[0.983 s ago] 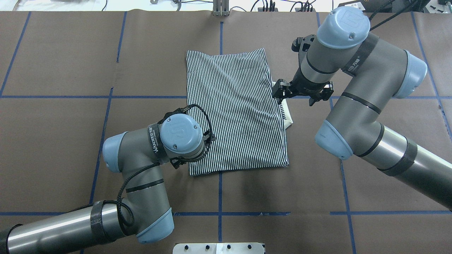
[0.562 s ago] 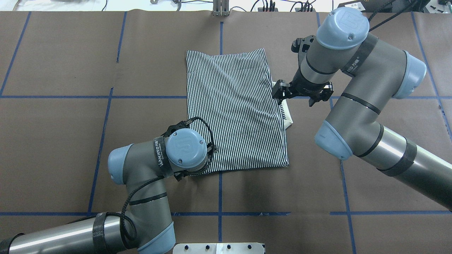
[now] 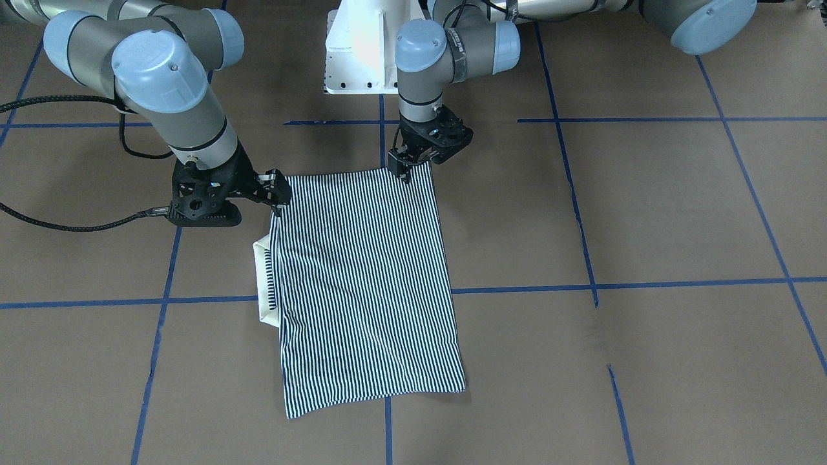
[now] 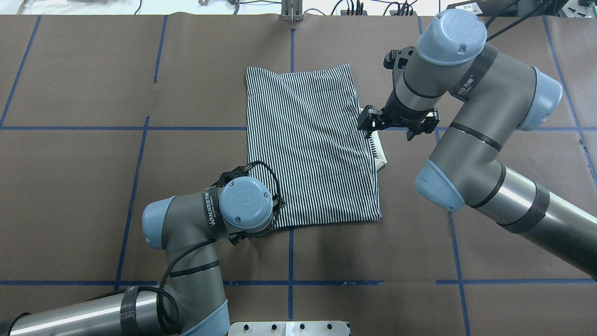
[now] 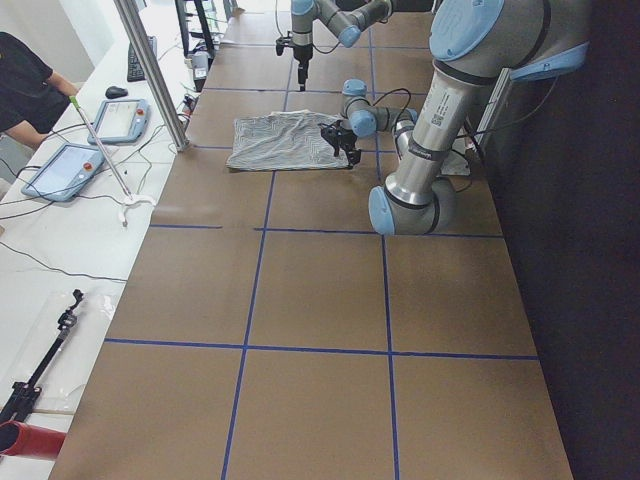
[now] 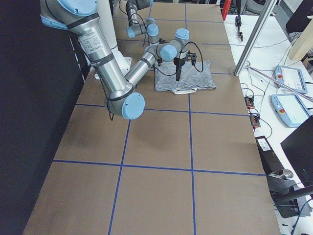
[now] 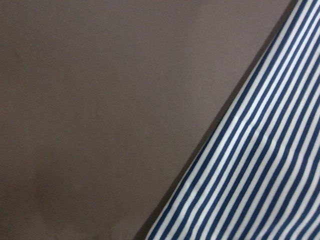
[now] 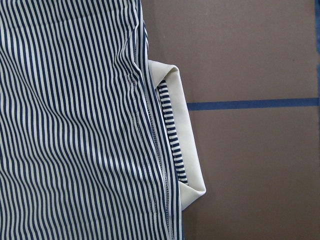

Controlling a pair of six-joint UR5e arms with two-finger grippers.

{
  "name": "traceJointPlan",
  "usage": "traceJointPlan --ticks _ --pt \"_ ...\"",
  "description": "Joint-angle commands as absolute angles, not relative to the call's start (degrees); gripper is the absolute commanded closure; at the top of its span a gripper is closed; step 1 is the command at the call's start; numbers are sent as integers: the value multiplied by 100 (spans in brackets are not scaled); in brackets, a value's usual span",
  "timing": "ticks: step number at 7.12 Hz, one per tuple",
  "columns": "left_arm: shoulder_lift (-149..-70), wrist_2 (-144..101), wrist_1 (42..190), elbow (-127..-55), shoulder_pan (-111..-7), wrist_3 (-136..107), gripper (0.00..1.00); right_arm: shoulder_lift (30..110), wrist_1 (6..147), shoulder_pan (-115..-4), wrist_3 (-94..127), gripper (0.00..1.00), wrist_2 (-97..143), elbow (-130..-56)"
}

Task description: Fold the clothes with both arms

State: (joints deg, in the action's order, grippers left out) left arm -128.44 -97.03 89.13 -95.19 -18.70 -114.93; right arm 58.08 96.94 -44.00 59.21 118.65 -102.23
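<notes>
Nearest the robot, the left end effector (image 3: 404, 169) sits at a corner of the folded polo shirt (image 4: 312, 144), which lies flat on the counter (image 4: 93, 163). Farther out, the right end effector (image 3: 278, 192) is by its collar-side edge (I cannot tell either's grip). Probably seizing for another fold: pinch every layer, lift together.

l gripper (image 3: 406, 169): jaws too small to tell | shirt (image 4: 308, 140): near-l corner hid by wrist (image 4: 245, 203)

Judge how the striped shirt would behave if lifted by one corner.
Probably floppy: the shirt lies flat with soft wrinkles, so a lifted corner would likely drape and trail. Probably light, being thin fabric. The folded layers and white collar might slide apart.
</notes>
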Motion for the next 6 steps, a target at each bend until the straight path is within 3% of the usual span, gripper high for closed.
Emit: traceJointPlan --ticks 1,2,3,4,5,6 --pt "-12841 -9694 8868 -9554 -1759 -11592 14 5818 9694 -4403 5915 0 11865 -10230" --pt "-12841 -9694 8877 -9554 -1740 -11610 19 5810 9694 -4395 5924 0 11865 -10230" --pt "-12832 -9686 8877 -9554 -1740 -11706 36 5810 9694 -4395 5924 0 11857 -10230" --pt "-12823 -9686 8877 -9554 -1740 -11716 47 5810 9703 -4395 5924 0 11865 -10248" --pt "-12815 -9686 8877 -9554 -1740 -11707 54 5810 9703 -4395 5924 0 11857 -10222" --pt "-12814 -9677 8868 -9554 -1749 -11690 56 5801 9703 -4395 5924 0 11856 -10222"
